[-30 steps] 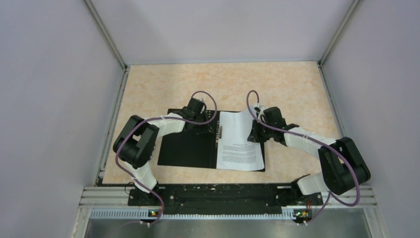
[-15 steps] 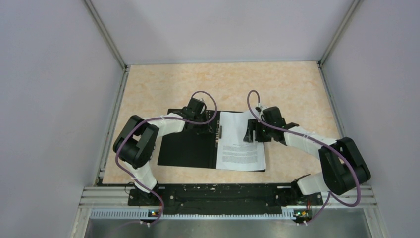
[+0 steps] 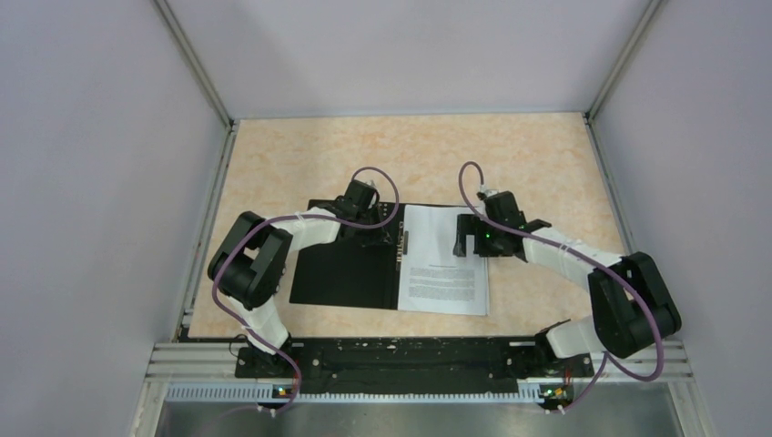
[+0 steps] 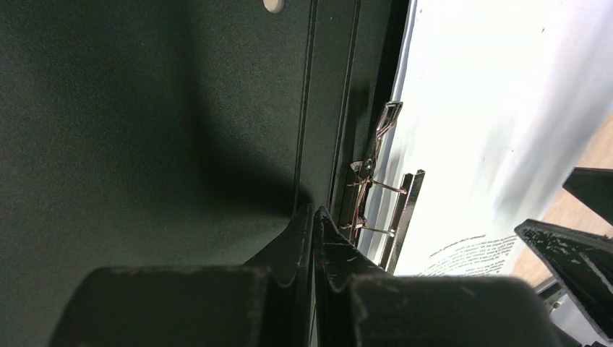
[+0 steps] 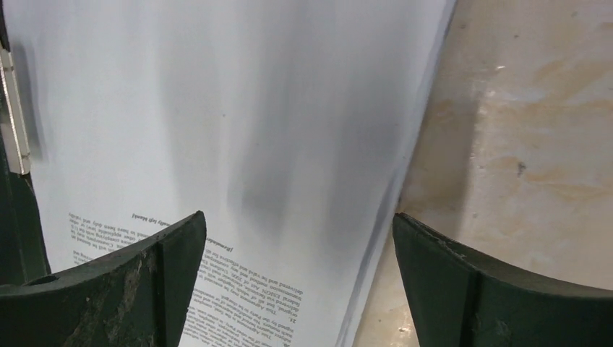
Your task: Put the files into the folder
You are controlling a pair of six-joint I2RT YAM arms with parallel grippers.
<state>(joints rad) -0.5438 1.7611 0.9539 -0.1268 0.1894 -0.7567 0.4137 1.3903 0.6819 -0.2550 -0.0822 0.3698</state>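
Files lie on open folder, 3 o'clock half. Thin, floppy: likely best slid flat, nipped at edge. Left gripper jaws together by spine clip. Right gripper jaws apart above sheet.

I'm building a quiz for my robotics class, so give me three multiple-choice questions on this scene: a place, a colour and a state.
1. Where on the open folder do the files lie?
A. its left half
B. its right half
C. beside it

2. What colour is the folder's inside?
A. black
B. red
C. yellow

3. How is the right pincer?
A. shut on the files
B. shut, empty
C. open

B: the sheets cover the right half.
A: the bare left half is black.
C: its fingers stand apart above the sheet.
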